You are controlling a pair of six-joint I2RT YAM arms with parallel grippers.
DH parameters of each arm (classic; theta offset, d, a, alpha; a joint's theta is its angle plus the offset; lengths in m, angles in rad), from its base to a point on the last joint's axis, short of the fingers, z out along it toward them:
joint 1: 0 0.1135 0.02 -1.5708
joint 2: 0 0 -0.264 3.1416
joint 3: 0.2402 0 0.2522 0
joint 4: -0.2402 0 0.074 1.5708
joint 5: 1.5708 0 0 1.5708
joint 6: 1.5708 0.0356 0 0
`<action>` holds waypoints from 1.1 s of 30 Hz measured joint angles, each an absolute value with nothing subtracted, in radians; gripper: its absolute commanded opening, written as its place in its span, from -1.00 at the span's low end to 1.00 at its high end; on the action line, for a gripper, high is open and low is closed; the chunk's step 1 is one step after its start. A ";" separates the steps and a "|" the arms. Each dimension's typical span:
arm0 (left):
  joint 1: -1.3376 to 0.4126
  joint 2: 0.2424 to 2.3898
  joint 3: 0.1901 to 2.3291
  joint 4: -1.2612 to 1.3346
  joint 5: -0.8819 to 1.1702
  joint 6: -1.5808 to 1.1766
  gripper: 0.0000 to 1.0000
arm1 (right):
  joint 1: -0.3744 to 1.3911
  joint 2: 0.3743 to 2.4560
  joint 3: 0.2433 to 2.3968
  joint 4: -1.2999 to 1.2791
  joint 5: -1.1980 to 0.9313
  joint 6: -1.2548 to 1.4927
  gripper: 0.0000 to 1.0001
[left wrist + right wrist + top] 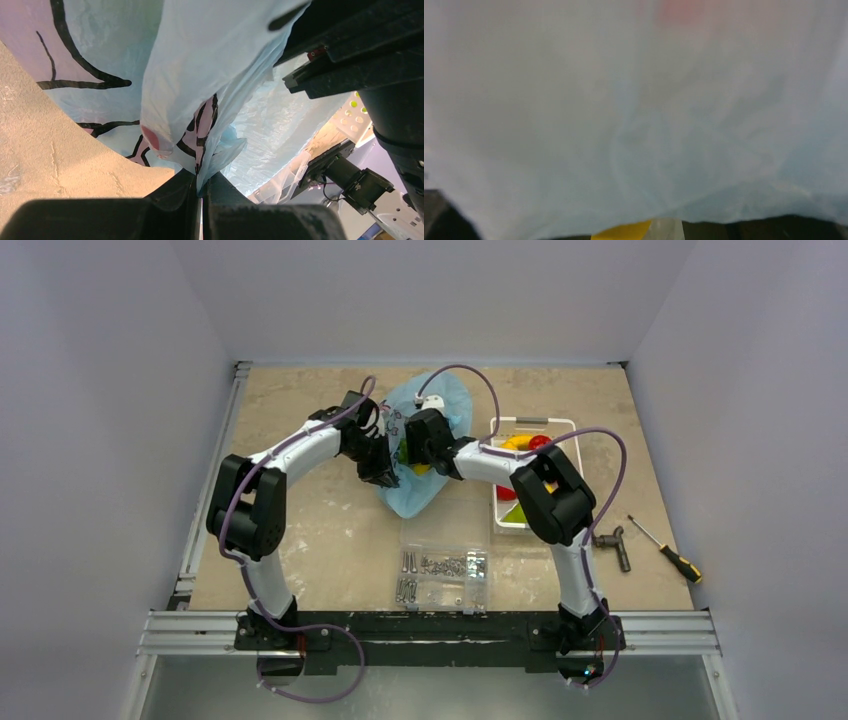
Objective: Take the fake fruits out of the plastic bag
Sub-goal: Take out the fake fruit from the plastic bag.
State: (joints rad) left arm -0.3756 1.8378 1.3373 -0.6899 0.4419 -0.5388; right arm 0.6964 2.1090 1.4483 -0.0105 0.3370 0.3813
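Several fake fruits (518, 443), yellow, red and green, lie in the white basket (560, 421) just right of the plastic bag (445, 400), which sits crumpled mid-table between your two arms. Your left gripper (201, 186) is clenched on a fold of the bag's film. Your right gripper (412, 455) is down at the bag, film covering its camera, its jaws open, though you cannot tell how far or whether they are moving. Nearer the bases sits a clear compartment box (445, 585) of screws (452, 565); a screwdriver (668, 551) lies far right
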 measured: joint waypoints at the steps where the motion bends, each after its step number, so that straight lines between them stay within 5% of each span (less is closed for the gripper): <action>1: -0.376 1.838 1.337 -0.690 0.442 -0.539 -1.00 | 0.696 2.113 1.448 -0.015 0.343 0.382 0.01; 13: -0.376 1.838 1.337 -0.690 0.446 -0.539 -1.00 | 0.696 2.122 1.472 -0.041 0.353 0.385 -0.49; 33: -0.376 1.838 1.338 -0.689 0.447 -0.539 -1.00 | 0.688 2.075 1.551 -0.083 0.375 0.395 -0.70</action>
